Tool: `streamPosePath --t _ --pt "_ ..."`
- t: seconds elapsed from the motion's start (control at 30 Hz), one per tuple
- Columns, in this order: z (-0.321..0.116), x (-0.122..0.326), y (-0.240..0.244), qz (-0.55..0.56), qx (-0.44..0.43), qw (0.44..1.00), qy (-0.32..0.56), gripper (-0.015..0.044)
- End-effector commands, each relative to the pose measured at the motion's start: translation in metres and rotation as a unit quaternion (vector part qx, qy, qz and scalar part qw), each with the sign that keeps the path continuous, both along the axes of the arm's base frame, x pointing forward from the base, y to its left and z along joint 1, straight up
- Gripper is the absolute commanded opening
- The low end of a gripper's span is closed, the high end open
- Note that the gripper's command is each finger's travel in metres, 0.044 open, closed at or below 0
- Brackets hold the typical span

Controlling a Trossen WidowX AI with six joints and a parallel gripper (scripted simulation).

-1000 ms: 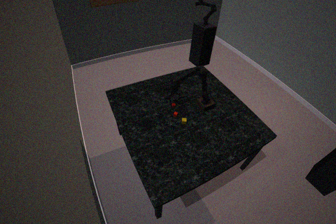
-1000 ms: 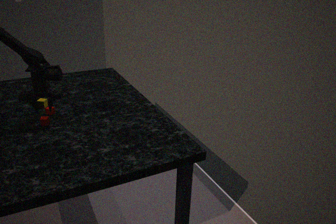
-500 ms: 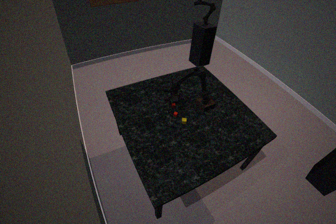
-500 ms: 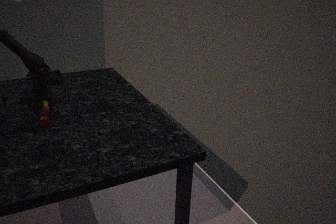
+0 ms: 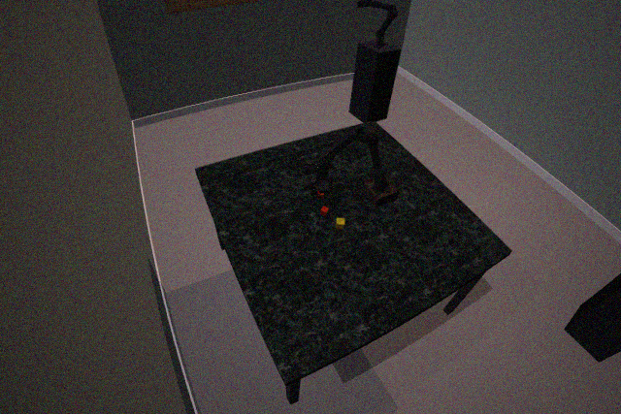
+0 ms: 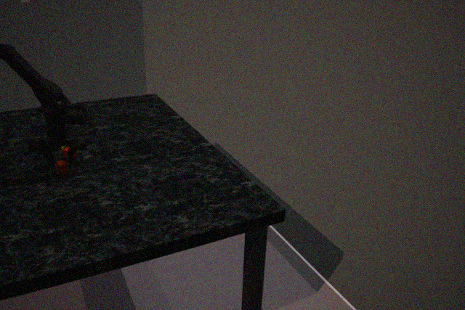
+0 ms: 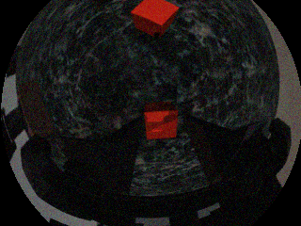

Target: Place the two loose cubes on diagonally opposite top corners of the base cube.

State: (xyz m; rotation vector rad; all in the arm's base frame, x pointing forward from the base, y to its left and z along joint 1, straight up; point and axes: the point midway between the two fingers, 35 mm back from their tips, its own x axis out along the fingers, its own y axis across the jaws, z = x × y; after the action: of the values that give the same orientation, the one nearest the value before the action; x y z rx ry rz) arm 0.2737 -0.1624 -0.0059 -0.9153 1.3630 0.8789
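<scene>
A red cube point(image 7: 161, 128) point(image 6: 61, 168) point(image 5: 320, 194) stands on the table point(image 5: 371, 289) between my fingertips. My gripper point(image 7: 162, 120) reaches down around it, one finger on each side close to its faces; contact is not clear, and I read the fingers as open. A second red cube point(image 5: 324, 209) point(image 7: 154, 13) point(image 6: 65, 151) stands a short way off, apart from the first. A yellow cube point(image 5: 341, 222) stands beyond it, out of the wrist view. In the exterior view my arm and gripper hide most of the yellow cube. No cube rests on another.
My arm's base point(image 5: 383, 193) stands on the table behind and to the right of the cubes in the top view. A dark column-like shape point(image 5: 374, 80) with an arm-like outline above shows beyond the table. The table's near corner point(image 6: 277, 214) shows in the exterior view.
</scene>
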Motion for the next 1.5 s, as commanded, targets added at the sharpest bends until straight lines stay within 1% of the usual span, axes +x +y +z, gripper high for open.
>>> streamPosePath --t 0.0,0.07,0.1,0.3,0.8,1.33,1.47 --pt "-0.004 -0.002 0.001 0.002 0.000 1.000 0.005 0.0160" --pt "-0.004 -0.002 0.001 0.002 0.000 1.000 0.005 0.0107" --pt "-0.004 -0.002 0.001 0.002 0.000 1.000 0.005 0.0105" --pt "0.002 0.001 0.002 -0.012 0.000 1.000 -0.002 0.0105" --pt "0.050 0.004 -0.001 -0.011 0.000 1.000 -0.002 0.0105" --pt "0.101 -0.001 0.000 0.001 0.000 1.000 0.004 0.0105" --pt "0.106 -0.002 0.001 0.002 0.000 1.000 0.005 0.0105"
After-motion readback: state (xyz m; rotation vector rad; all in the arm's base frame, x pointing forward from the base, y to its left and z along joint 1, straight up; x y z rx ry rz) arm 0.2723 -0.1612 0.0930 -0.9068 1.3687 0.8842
